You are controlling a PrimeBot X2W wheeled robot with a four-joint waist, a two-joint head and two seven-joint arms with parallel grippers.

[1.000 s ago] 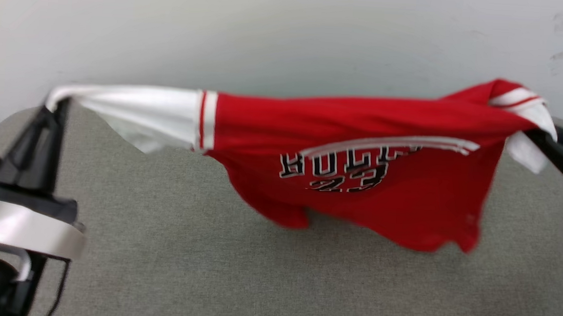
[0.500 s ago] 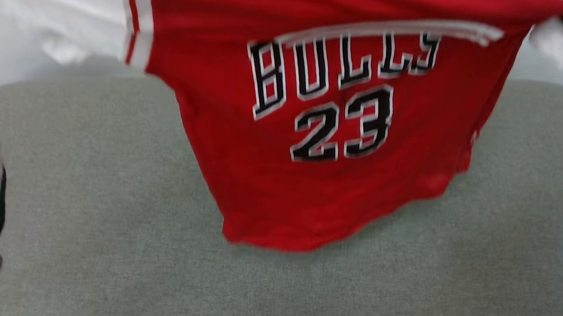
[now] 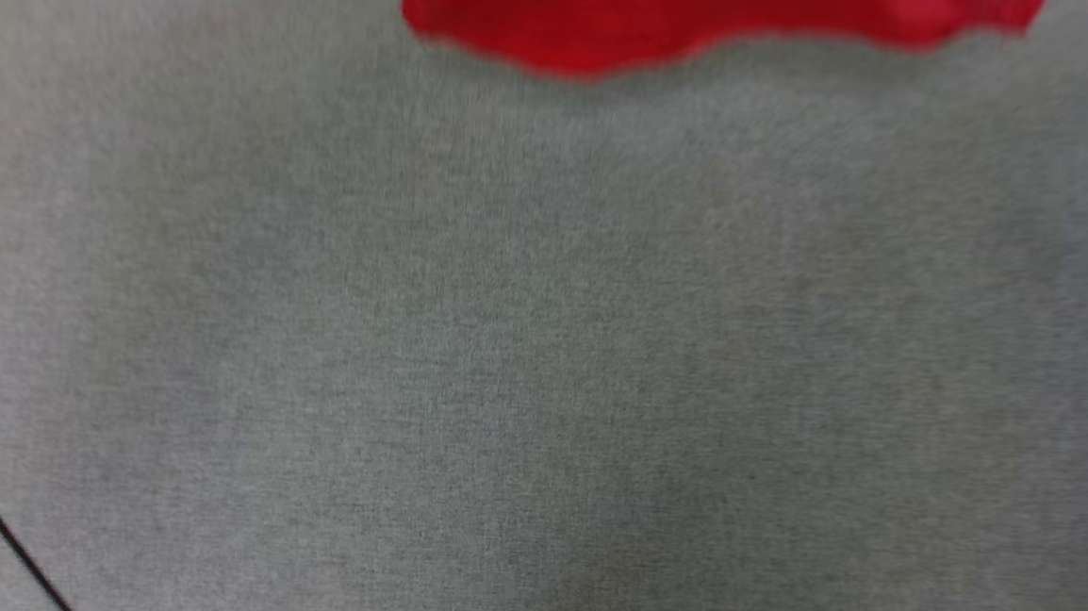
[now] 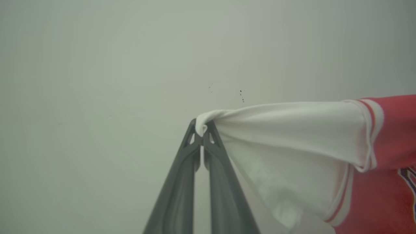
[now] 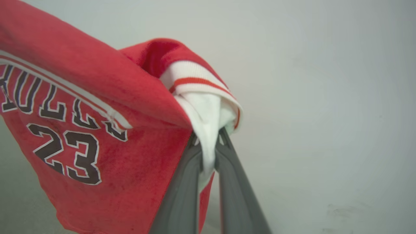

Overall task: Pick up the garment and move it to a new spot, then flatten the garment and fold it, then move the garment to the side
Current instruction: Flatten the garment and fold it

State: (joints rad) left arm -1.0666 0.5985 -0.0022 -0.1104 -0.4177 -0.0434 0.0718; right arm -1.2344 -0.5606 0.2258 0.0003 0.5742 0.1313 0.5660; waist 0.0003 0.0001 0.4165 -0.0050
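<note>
Change: head camera tipped down since a second ago; red hem of garment now at top edge, over grey surface.
Left gripper: raised before pale wall, fingers pressed together, pinching white sleeve tip.
Right gripper: raised likewise, clamped on other white sleeve; red body hanging between.

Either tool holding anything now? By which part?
Both hold the red Bulls 23 jersey: left tool pinches the tip of one white sleeve, right tool clamps the other sleeve.
</note>
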